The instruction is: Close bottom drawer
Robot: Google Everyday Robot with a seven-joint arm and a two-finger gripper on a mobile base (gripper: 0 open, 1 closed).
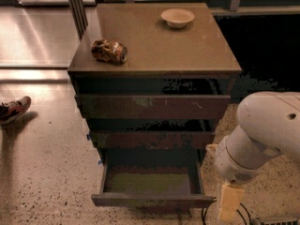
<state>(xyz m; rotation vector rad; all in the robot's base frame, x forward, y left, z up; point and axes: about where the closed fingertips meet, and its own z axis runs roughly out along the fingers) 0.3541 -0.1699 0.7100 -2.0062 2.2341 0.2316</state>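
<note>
The bottom drawer [152, 184] of the dark brown cabinet [154, 50] is pulled out, showing its flat grey-brown floor and its plain front panel [152, 200] near the lower edge of the view. The middle drawer front [152, 139] and the wide top drawer front [152, 106] sit nearly flush above it. My gripper [228, 203], pale yellow, hangs below the white arm [262, 135] at the lower right, just right of the open drawer's front right corner, close to the floor.
A crushed can [108, 51] and a pale bowl [177, 18] lie on the cabinet top. A shoe [14, 109] shows at the left edge. Black cables [243, 214] lie on the speckled floor by the gripper.
</note>
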